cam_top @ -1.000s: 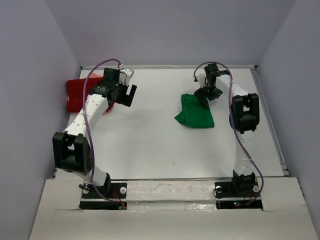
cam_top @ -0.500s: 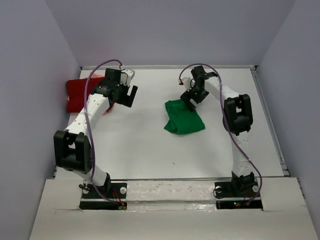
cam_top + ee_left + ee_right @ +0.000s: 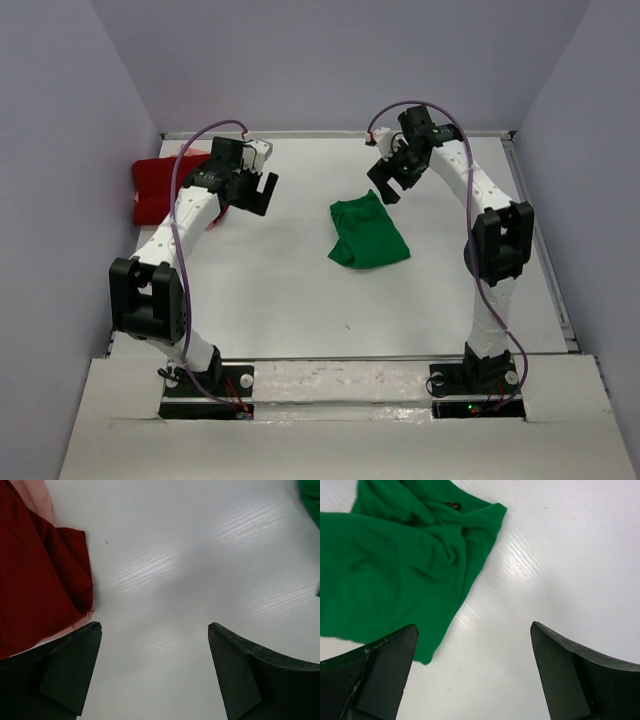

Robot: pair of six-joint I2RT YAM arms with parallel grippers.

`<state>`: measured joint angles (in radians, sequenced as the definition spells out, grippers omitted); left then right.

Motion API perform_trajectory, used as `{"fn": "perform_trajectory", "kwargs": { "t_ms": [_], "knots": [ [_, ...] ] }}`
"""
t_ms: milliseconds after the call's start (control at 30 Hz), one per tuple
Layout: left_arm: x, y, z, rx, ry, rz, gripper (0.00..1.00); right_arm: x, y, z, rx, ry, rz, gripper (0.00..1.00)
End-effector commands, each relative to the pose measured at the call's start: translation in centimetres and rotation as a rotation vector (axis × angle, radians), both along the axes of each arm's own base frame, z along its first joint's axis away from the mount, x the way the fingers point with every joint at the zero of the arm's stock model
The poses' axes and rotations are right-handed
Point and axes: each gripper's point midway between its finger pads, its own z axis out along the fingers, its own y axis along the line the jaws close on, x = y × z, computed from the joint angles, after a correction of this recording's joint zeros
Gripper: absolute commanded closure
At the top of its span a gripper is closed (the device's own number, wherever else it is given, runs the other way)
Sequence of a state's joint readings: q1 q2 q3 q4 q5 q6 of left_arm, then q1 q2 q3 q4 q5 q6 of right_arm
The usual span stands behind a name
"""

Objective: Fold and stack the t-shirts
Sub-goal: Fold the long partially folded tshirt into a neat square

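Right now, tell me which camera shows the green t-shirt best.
Top external: the whole green t-shirt shows, folded roughly flat mid-table, every edge visible. The right wrist view gives closer fold detail but crops it at left and top. The left wrist view catches only a sliver at its right edge.

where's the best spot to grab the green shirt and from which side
Probably the far corner of the green shirt, coming down from the far right with the open right hand, which hovers nearest. That corner juts out as a thin edge lying flat on the table, while the middle is folded in thicker layers.
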<state>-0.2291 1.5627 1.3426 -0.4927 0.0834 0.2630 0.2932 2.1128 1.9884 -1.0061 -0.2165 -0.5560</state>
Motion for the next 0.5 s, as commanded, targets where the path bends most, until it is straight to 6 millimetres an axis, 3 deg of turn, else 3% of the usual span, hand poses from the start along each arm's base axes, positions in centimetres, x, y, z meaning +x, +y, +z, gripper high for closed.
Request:
{"fn": "perform_trajectory", "kwargs": {
  "t_ms": [0, 233, 300, 467],
  "knots": [
    [0.3, -0.7, 1.1, -0.015, -0.002, -0.024, 0.01, -2.8, 0.4, 4.3, 0.064, -0.01, 0.067, 0.0],
    [0.1, -0.4, 0.3, 0.008, 0.008, -0.019, 0.01, -8.6, 1.8, 4.4, 0.101, 0.135, 0.203, 0.02],
    [0.1, -0.2, 0.3, 0.014, 0.006, -0.015, 0.01, -9.3, 2.0, 3.9, 0.095, 0.151, 0.215, 0.02],
    [0.1, -0.1, 0.3, 0.022, 0.004, -0.01, 0.01, -11.4, 4.5, 1.7, 0.06, 0.222, 0.293, 0.02]
  ]
}}
